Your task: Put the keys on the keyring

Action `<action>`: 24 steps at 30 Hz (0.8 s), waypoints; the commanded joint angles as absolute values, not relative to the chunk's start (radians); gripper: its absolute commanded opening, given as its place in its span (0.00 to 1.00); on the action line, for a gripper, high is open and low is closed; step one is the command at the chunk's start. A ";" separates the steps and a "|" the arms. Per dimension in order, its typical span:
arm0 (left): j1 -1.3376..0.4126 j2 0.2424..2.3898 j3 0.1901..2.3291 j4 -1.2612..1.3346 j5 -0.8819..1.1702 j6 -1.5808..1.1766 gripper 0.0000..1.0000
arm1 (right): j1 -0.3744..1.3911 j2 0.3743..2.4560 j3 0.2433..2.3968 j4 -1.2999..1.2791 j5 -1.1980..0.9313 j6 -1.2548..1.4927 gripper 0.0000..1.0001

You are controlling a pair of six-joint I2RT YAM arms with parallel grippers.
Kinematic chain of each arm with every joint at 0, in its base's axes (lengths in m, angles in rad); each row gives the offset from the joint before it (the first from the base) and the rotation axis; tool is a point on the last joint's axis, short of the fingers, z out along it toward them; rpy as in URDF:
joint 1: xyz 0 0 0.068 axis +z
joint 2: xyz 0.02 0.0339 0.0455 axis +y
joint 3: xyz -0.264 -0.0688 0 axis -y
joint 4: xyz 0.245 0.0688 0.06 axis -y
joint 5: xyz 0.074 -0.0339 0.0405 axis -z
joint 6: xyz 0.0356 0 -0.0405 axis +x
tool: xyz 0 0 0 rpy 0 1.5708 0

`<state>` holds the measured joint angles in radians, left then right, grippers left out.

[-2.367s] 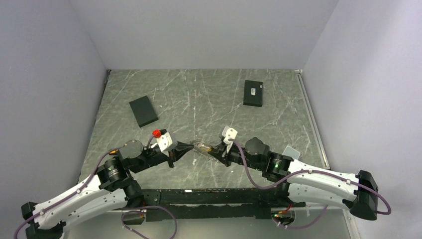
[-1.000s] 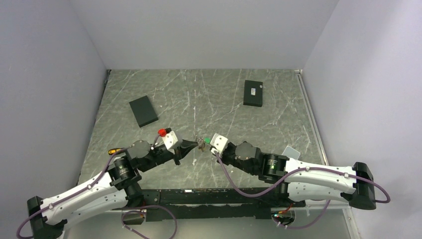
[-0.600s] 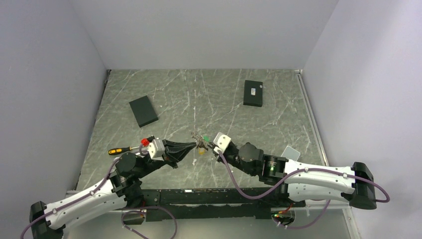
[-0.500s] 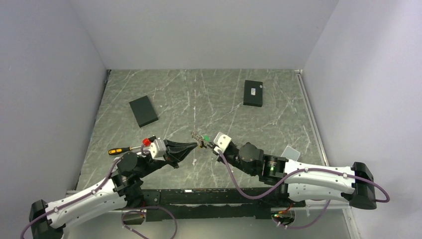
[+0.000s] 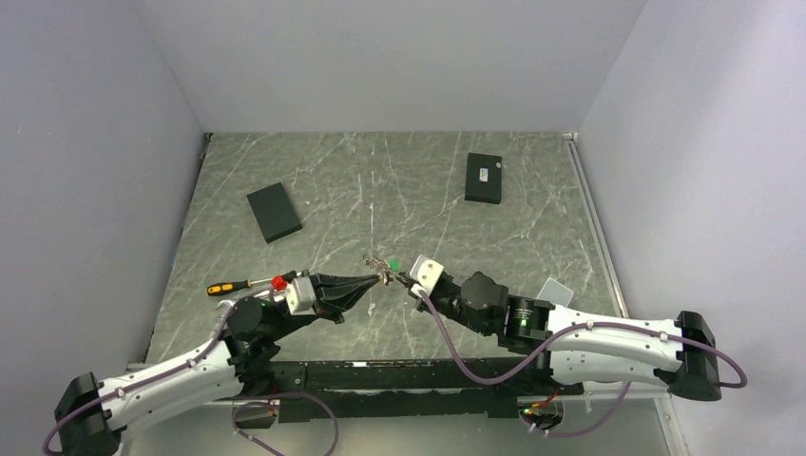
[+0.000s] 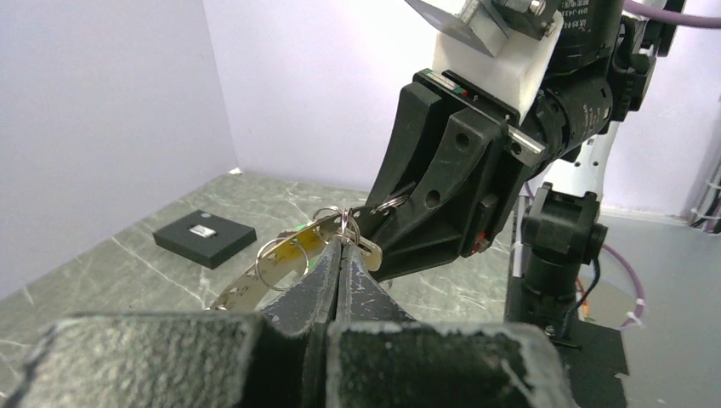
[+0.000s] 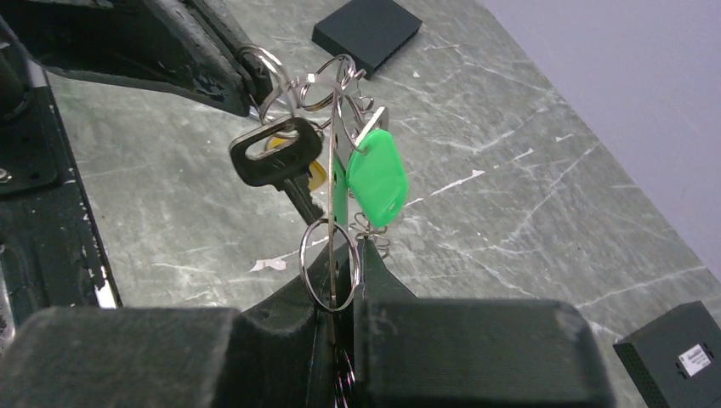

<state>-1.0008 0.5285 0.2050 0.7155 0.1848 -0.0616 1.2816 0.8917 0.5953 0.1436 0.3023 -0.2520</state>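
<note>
The bunch of keys [image 5: 384, 267] hangs in the air between my two grippers, above the table's middle. In the right wrist view I see a black-headed key [image 7: 272, 153], a yellow key head [image 7: 316, 176] behind it, a green tag [image 7: 378, 178] and several thin silver rings. My right gripper [image 7: 344, 246] is shut on the thin silver keyring [image 7: 333, 263], which stands edge-on in its jaws. My left gripper [image 6: 343, 242] is shut on a small ring [image 6: 349, 223] of the bunch, with the yellow-headed key [image 6: 293, 245] beside it. In the top view the left gripper [image 5: 377, 278] and the right gripper [image 5: 403, 277] nearly touch.
A black box [image 5: 274, 212] lies at the back left and another [image 5: 484, 178] at the back right. An orange-handled screwdriver [image 5: 233, 286] lies just behind my left arm. A small grey card [image 5: 556, 290] lies just behind my right arm.
My left arm has turned, uncovering the screwdriver. Its fingertips stayed at the bunch. The right gripper and the bunch shifted slightly.
</note>
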 commanded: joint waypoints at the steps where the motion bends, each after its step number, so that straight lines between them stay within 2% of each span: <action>1: -1.004 0.562 0.174 0.906 0.168 0.021 0.00 | 1.284 0.862 0.618 0.220 0.256 -0.256 0.00; 11: -1.005 0.690 0.183 1.042 0.197 0.031 0.00 | 1.285 0.922 0.645 0.211 0.276 -0.254 0.00; 24: -1.004 0.509 0.227 0.750 0.231 0.011 0.00 | 1.284 0.900 0.673 0.242 0.398 -0.379 0.00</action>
<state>-1.0008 0.5655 0.1783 0.8402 0.1986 0.0071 1.2835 0.9287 0.6006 0.1478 0.3347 -0.3084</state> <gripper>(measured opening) 0.006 0.089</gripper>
